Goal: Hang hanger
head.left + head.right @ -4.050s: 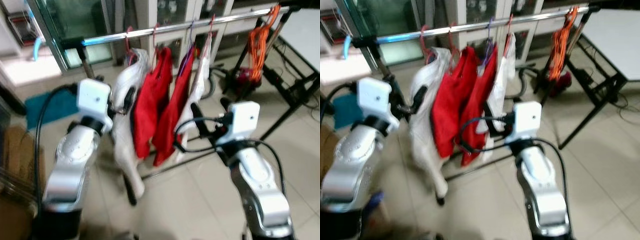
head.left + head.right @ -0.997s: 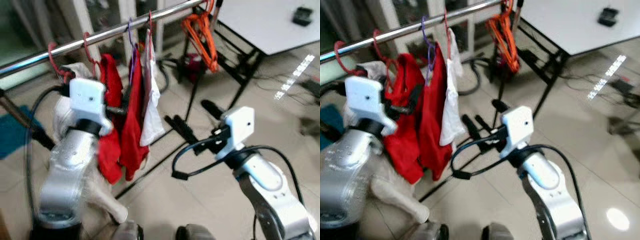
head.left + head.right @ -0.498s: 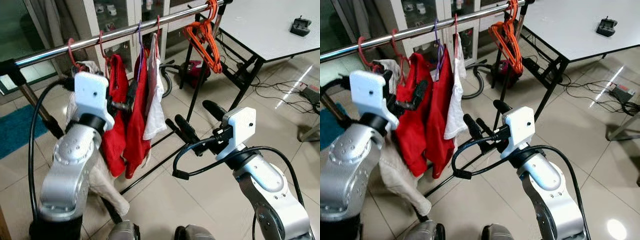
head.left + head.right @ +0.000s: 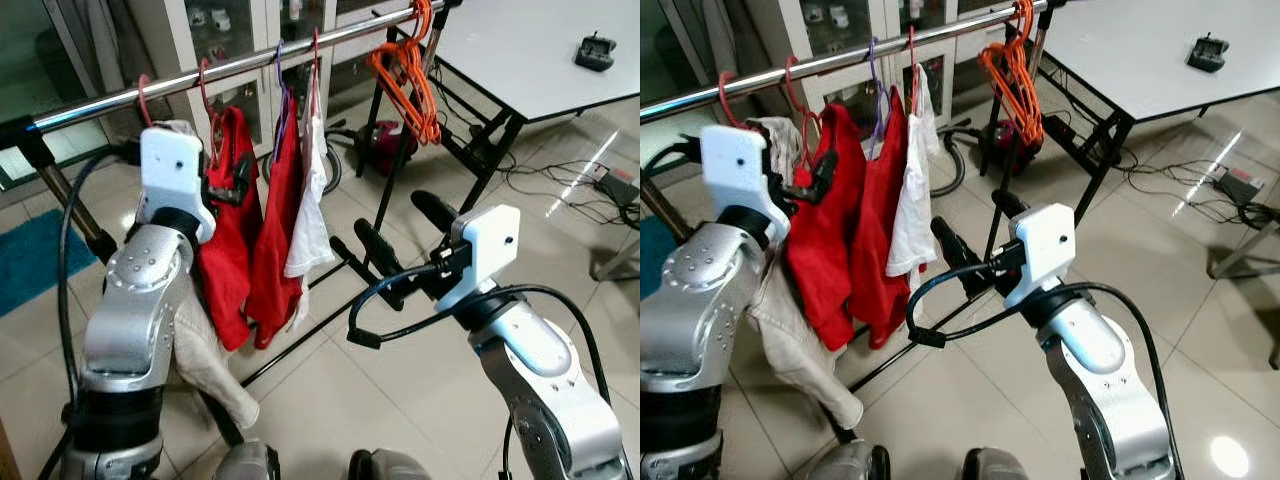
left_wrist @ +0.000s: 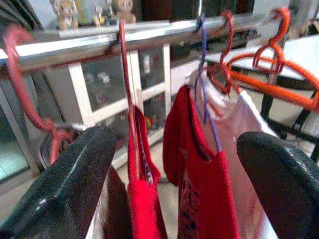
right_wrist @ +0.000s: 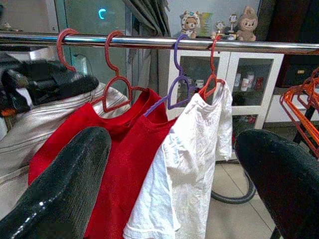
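Rail (image 4: 100, 100): upper left, four garments on hangers (image 6: 177, 89) already hung
Left gripper (image 4: 238, 180): spread empty beside red shirt (image 4: 228, 240)
Right gripper (image 4: 405, 235): spread empty, mid-frame
Left over: likely nothing

Garments (image 4: 270, 220) on rail (image 4: 230, 68), spare hangers (image 4: 405, 70) at its right end, perhaps touching.

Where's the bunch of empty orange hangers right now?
The orange hangers hang at the robot's right end of the metal rail, beside the white table, past the white shirt.

Home laundry corner: clothes rail (image 4: 200, 78), glass-door cabinets (image 6: 219, 79), vacuum cleaner (image 4: 385, 150).
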